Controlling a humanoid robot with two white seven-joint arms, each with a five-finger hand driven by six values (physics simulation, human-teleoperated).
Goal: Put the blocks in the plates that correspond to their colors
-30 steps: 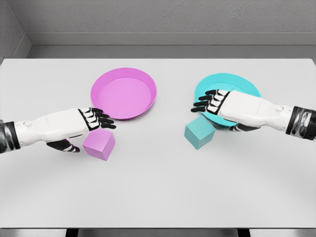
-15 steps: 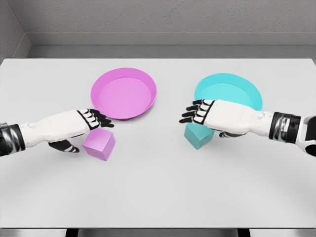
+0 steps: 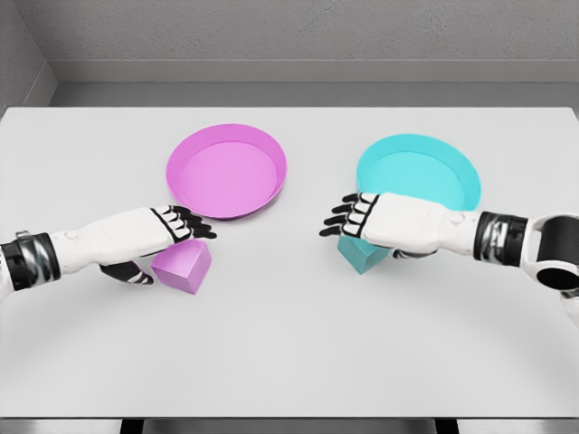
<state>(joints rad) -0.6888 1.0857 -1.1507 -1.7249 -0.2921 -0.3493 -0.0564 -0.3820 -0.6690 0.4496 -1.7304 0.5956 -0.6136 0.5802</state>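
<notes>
My left robot hand (image 3: 181, 226) hovers, fingers spread, over the pink block (image 3: 184, 265); my right robot hand (image 3: 355, 217), fingers spread, covers the teal block (image 3: 360, 254).

I count two plates, one pink plate (image 3: 226, 170) and one cyan plate (image 3: 418, 172), two blocks, one pink block (image 3: 184, 266) and one teal block (image 3: 362, 253), on one table (image 3: 289, 353).

Worktop (image 3: 289, 353): open at 6 o'clock and centre lane; pink plate (image 3: 226, 171) at 11, cyan plate (image 3: 418, 174) at 1 obstruct.
</notes>
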